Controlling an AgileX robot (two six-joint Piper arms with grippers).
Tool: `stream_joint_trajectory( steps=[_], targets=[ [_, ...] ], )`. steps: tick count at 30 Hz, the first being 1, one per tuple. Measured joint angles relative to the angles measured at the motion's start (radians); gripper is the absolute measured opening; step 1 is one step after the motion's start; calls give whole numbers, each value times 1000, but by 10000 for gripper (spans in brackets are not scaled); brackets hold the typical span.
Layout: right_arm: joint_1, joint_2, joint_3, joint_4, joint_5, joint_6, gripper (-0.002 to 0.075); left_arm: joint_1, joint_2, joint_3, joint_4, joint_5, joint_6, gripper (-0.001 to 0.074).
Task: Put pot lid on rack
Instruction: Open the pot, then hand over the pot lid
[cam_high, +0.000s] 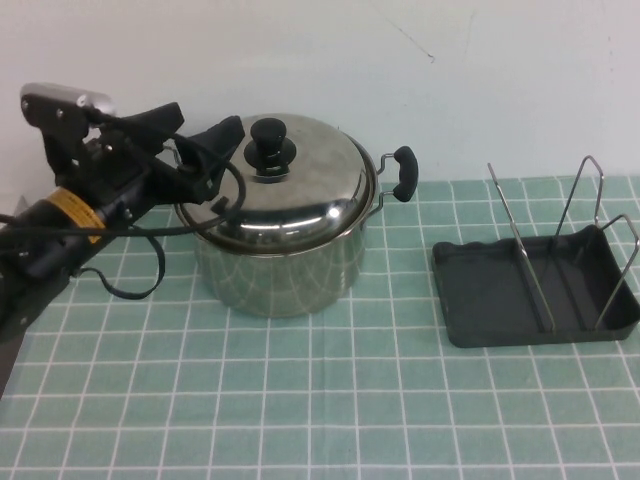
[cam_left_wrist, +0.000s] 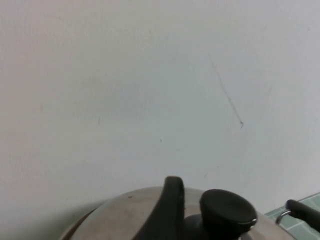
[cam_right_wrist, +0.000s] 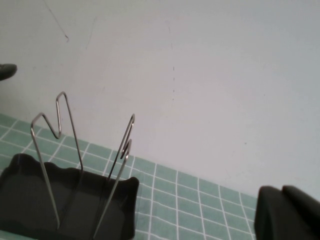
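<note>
The pot lid (cam_high: 300, 190), shiny steel with a black knob (cam_high: 270, 142), lies on the steel pot (cam_high: 280, 270) at the left of the table. My left gripper (cam_high: 210, 117) is open beside the lid's left edge, level with the knob and holding nothing. In the left wrist view one of its fingers (cam_left_wrist: 171, 202) stands next to the knob (cam_left_wrist: 227, 210) above the lid (cam_left_wrist: 120, 217). The rack (cam_high: 500, 300), a dark tray with wire dividers, stands empty at the right and also shows in the right wrist view (cam_right_wrist: 30, 195). My right gripper (cam_right_wrist: 287, 215) is shut and empty, beside the rack and outside the high view.
The pot's black side handle (cam_high: 402, 172) sticks out to the right toward the rack; it also shows in the left wrist view (cam_left_wrist: 306, 212). A green checked cloth (cam_high: 330, 400) covers the table. A white wall stands close behind.
</note>
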Motion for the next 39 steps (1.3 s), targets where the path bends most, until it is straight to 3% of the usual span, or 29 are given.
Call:
stream_joint_trajectory(
  steps=[8, 18, 21, 25, 34, 39],
  targets=[
    [0, 0, 0, 0, 0, 0, -3, -78, 103, -136, -3, 135, 15, 692],
    [0, 0, 0, 0, 0, -2, -3, -147, 225, -243, -64, 186, 50, 687],
    [0, 0, 0, 0, -4, -4, -3, -147, 242, -250, -74, 190, 95, 618],
    [0, 0, 0, 0, -8, -8, -3, -147, 245, -250, -83, 189, 194, 344],
    [0, 0, 0, 8, -19, 6, -3, -147, 244, -250, -85, -9, 227, 337],
    [0, 0, -52, 160, -59, 62, -3, -147, 141, -250, -83, -73, 202, 337]
  ],
)
